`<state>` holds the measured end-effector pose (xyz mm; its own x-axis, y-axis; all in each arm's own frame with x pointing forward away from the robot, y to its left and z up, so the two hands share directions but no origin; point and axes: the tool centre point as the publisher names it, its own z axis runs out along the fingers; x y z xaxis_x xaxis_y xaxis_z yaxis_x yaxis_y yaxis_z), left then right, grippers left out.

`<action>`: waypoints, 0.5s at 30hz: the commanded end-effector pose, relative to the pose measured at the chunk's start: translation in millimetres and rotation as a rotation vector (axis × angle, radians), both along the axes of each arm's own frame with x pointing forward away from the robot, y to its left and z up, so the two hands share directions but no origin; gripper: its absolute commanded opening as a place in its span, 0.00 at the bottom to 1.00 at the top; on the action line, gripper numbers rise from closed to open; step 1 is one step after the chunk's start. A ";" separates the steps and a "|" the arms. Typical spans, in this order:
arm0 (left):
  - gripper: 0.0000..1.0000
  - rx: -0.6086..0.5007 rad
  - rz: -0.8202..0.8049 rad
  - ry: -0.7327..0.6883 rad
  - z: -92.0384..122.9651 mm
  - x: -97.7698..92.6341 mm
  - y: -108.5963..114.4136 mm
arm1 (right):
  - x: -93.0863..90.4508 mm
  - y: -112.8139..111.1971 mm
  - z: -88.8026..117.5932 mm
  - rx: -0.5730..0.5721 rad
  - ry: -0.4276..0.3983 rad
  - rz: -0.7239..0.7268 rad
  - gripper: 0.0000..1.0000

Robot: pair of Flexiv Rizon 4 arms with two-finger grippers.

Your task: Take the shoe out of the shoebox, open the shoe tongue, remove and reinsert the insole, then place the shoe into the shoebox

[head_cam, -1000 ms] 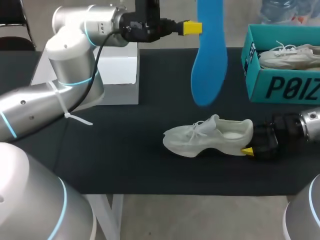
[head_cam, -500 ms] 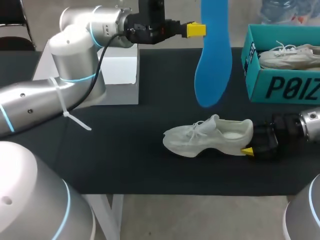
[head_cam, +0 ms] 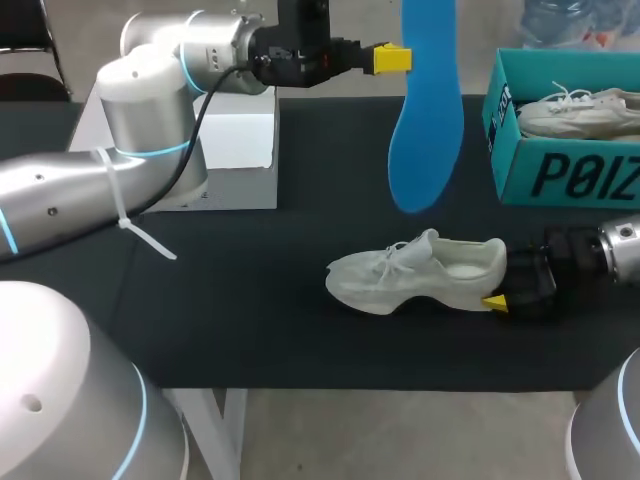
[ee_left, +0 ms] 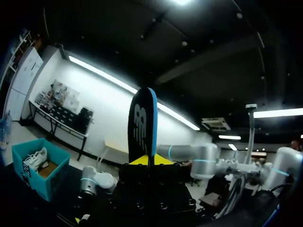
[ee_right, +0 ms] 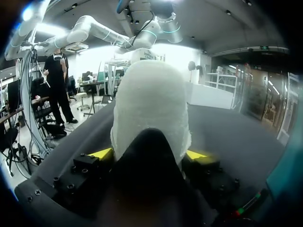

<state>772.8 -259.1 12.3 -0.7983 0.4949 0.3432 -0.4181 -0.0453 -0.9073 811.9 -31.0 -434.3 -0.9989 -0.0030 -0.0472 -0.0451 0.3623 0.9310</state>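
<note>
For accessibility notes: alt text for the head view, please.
The left gripper holds a blue insole hanging upright above the black table, while the right gripper clamps the heel of a white sneaker standing below it. A teal shoebox at the far right holds a second white sneaker.

Blue insole [head_cam: 425,130] hangs vertical, rounded end down, pinched at its upper part in the left gripper [head_cam: 392,58]; white shoe [head_cam: 420,272] sits on its sole, heel clamped in the right gripper [ee_right: 149,155]; open teal shoebox [head_cam: 560,175] stands just beyond that gripper.
</note>
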 end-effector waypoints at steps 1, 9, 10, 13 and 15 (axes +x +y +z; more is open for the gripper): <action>0.00 -0.001 -0.001 0.000 -0.5 0.1 -0.7 | -1.3 -1.1 -3.0 0.002 -0.004 -0.007 0.62; 0.00 -0.001 -0.001 0.000 -0.5 0.1 -0.7 | 0.2 -9.2 5.0 -0.008 -0.040 -0.026 1.00; 0.00 -0.001 -0.001 0.000 -0.5 0.1 -0.7 | -0.1 -10.1 5.8 -0.009 -0.045 -0.029 1.00; 0.00 -0.001 -0.001 0.000 -0.5 0.1 -0.7 | -1.2 -13.5 6.6 -0.009 -0.057 -0.035 1.00; 0.00 -0.001 -0.001 0.000 -0.5 0.1 -0.7 | -1.7 -16.6 7.1 -0.010 -0.062 -0.042 1.00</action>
<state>773.6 -259.6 12.0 -0.7973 0.4965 0.3432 -0.4185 -0.0450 -0.9071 815.8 -45.9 -429.5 -0.9944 0.0262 -0.1022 -0.0854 0.3692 0.9254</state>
